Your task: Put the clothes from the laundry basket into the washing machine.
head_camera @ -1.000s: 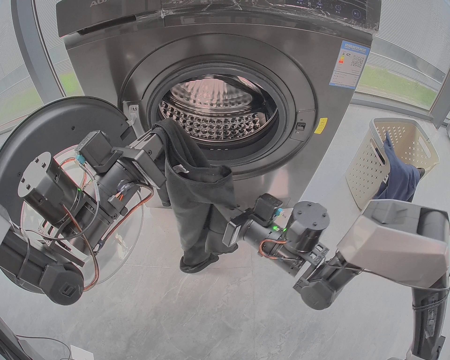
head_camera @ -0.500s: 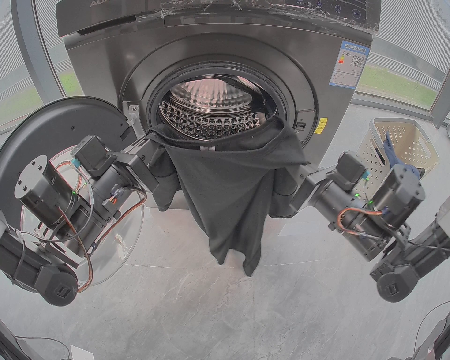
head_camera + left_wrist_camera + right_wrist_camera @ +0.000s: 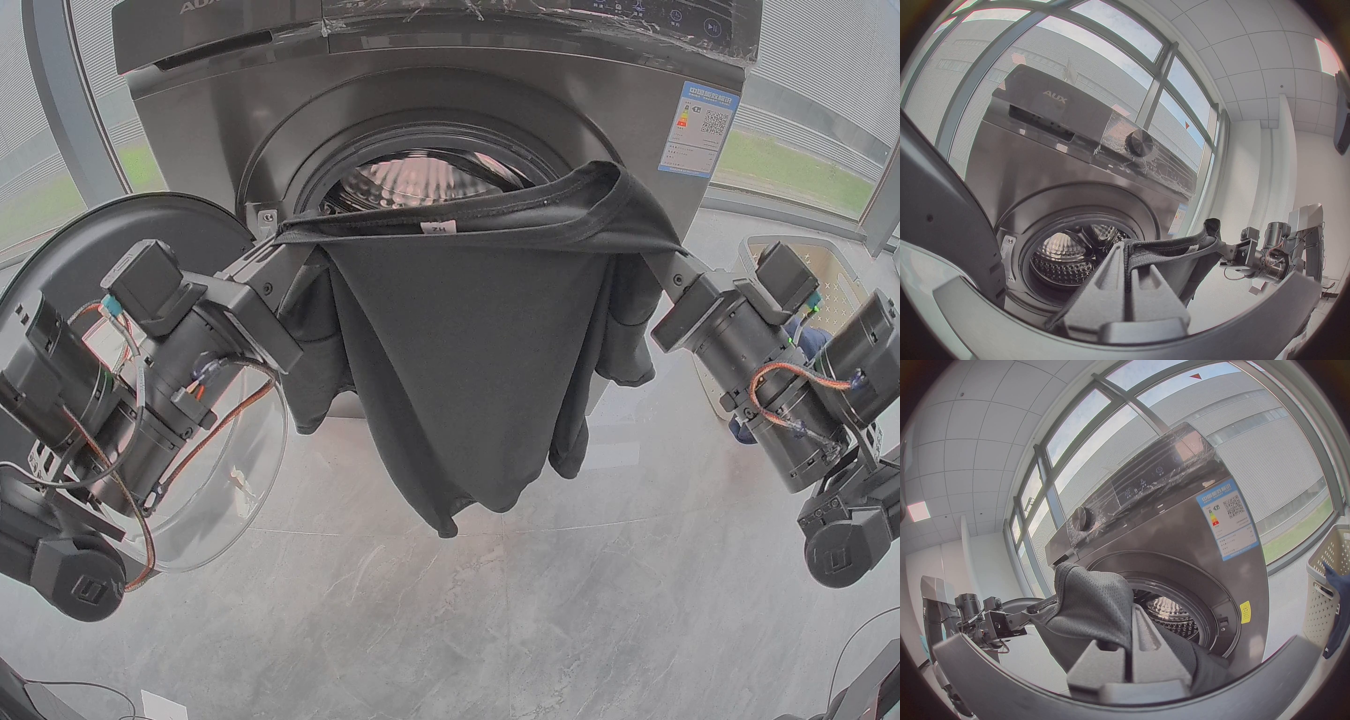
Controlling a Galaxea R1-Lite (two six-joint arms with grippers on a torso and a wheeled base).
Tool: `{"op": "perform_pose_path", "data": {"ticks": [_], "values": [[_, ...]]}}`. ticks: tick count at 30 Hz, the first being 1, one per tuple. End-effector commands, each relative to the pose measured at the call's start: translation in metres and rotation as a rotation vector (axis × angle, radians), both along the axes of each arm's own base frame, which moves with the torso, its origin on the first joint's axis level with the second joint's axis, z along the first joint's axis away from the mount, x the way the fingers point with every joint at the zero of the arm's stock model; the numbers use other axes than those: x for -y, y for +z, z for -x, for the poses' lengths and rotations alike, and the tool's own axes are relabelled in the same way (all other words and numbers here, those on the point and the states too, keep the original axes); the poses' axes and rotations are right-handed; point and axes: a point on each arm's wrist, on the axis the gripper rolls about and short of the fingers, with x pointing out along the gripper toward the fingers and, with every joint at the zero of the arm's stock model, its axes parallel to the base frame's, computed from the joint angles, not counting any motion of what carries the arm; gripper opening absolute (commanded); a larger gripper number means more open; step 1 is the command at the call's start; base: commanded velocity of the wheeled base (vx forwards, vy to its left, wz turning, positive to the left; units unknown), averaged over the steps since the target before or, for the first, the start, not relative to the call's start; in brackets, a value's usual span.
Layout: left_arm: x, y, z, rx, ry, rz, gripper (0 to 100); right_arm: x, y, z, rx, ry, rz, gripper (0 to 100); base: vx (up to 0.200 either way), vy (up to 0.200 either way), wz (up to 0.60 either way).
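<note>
A black T-shirt (image 3: 478,337) hangs stretched between my two grippers in front of the washing machine (image 3: 441,103) and its open drum (image 3: 412,180). My left gripper (image 3: 281,246) is shut on the shirt's left shoulder, its fingers (image 3: 1120,269) pinching the fabric (image 3: 1167,248). On the other side, my right gripper (image 3: 661,258) is shut on the right shoulder, with cloth (image 3: 1092,603) bunched over it. The shirt's neckline is taut at the height of the drum's upper part. The laundry basket (image 3: 834,258) stands to the right of the machine, with a blue garment (image 3: 1338,603) in it.
The round machine door (image 3: 131,309) stands swung open at the left, close behind my left arm. Grey tiled floor (image 3: 469,609) lies open in front of the machine. Windows line the wall behind.
The right gripper has swung from low under the shirt up and to the right, spreading the shirt wide. Both grippers have risen, and the neckline now covers most of the drum opening.
</note>
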Motion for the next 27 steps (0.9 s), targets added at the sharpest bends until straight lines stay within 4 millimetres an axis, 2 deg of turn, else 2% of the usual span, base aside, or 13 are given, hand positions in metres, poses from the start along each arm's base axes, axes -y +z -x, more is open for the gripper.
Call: {"op": "perform_pose_path", "data": {"ticks": [1,11,27], "values": [[0.003,0.012,0.003,0.037,-0.006,0.024,0,0.002,0.005,0.004,0.014,-0.001,-0.012,0,0.0,0.0,0.0],[-0.002,0.03,0.008,0.078,0.007,0.057,0,0.003,0.004,0.004,0.01,-0.001,-0.009,0,0.0,0.0,0.0],[0.002,0.019,0.011,0.041,-0.016,0.03,0,0.003,0.006,0.009,0.015,0.011,-0.012,0,0.0,0.0,0.0]]}}
